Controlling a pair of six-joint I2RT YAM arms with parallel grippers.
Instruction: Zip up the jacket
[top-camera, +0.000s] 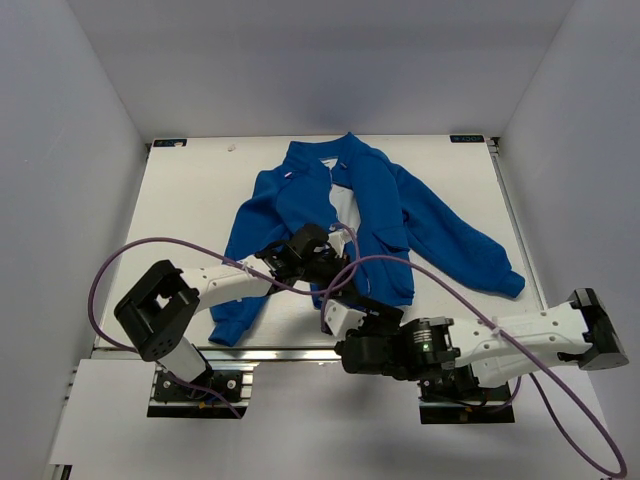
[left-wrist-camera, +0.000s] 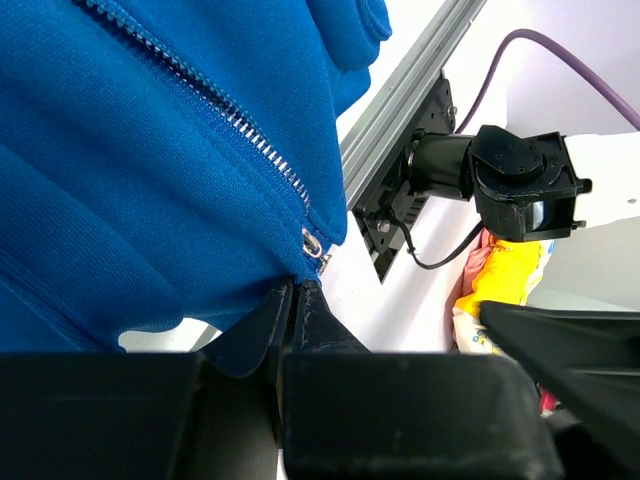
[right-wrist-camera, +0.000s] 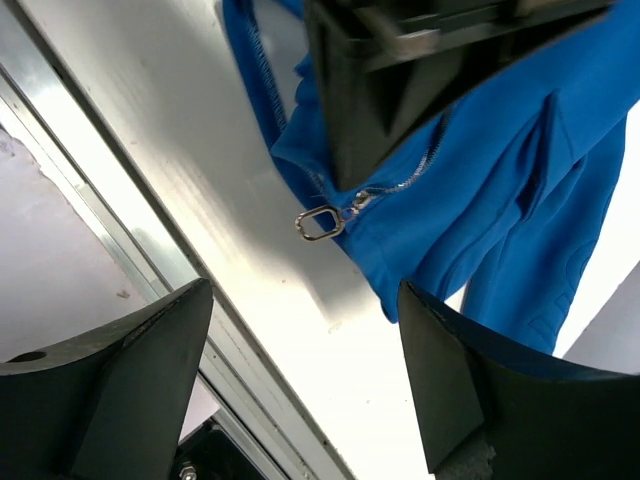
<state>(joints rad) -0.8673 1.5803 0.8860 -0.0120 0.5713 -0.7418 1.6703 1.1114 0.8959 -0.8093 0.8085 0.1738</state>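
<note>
Right gripper (right-wrist-camera: 305, 300), nearest the table's front edge, hangs with its fingers spread wide and nothing between them. The metal pull ring (right-wrist-camera: 318, 222) hangs above the table just ahead of the gap. Just beyond, my left gripper (left-wrist-camera: 297, 295) is pinched tight on the bottom hem of the jacket (top-camera: 380, 225), right under the zip slider (left-wrist-camera: 313, 243). The slider sits at the very bottom of the zip. Further up, the two front panels lie parted, with a pale gap showing below the collar (top-camera: 362, 155). I judge the zipping has barely begun, with nearly the whole length left to close. The blue jacket lies flat with its hem toward me, collar away and sleeves out to both sides. It rests on a white table (top-camera: 190, 200) with a metal rail (left-wrist-camera: 400, 100) along the near edge. Plain pale walls (top-camera: 300, 60) close in the far side and both flanks.
</note>
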